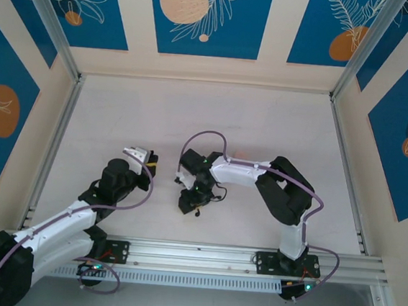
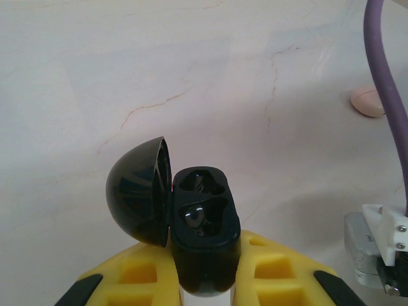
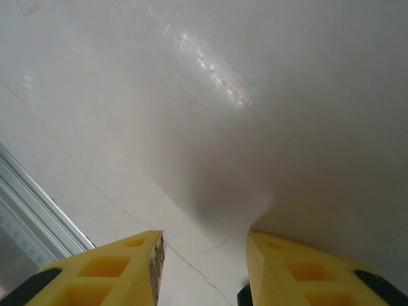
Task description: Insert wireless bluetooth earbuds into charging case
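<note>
**Open case clamped in left gripper [image 2: 204,261]; loose black bud lies at the right gripper.**
The left gripper pinches the black case [image 2: 203,217] by its base, long axis running straight away from the fingers, lid [image 2: 137,197] swung open to the left. Both wells face up with glossy dark shapes inside; buds or bare sockets, can't tell. A pink thing [image 2: 368,102] sits on the table [image 2: 191,76], well ahead and right of the case, past the cable [image 2: 375,38]. It looks small, smooth and oval, likely slippery to pinch. The right gripper [image 3: 205,239] has fingers apart with a black bud at their tips, above the table. My read: right fetches, left holds steady.
</note>
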You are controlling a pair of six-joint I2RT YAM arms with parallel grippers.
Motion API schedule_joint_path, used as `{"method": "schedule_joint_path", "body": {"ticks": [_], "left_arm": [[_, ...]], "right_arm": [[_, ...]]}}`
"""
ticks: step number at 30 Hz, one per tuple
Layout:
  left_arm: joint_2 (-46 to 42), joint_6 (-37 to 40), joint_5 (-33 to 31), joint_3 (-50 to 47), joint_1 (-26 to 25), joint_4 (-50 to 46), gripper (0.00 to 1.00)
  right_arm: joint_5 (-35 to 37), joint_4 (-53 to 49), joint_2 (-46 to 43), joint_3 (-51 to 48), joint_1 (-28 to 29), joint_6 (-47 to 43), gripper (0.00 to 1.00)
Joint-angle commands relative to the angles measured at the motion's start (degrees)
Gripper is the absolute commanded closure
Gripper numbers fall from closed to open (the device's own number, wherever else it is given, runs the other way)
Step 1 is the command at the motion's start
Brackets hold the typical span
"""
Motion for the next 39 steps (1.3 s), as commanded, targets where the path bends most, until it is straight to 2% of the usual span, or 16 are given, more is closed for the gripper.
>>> {"method": "schedule_joint_path", "body": {"ticks": [1,12,21,32,39], "left_arm": [[-0.7,0.0,1.4,-0.5,0.7,0.2,0.85],[-0.7,-0.2,2.0,-0.5,0.7,0.2,0.85],[-0.7,-0.2,2.6,-0.5,0.7,-0.2,0.85],[-1.0,0.1,2.6,-0.2,0.8,-0.6,0.85],[-1.1,0.2,2.7,-0.1,0.8,-1.0,0.85]], "right_arm": [[3.5,-4.4,-1.8,-1.2,-0.3,-1.1,0.59],[4.9,-9.1,-4.0,-2.3,-0.8,-0.8,0.6],[4.4,-11.6,-2.4,-1.6,0.5,-1.1,0.64],[11.4,-12.4,-0.9,2.6,1.9,0.7,0.64],[13.4,-13.7,0.6,5.0,3.2,-0.3,0.64]]}}
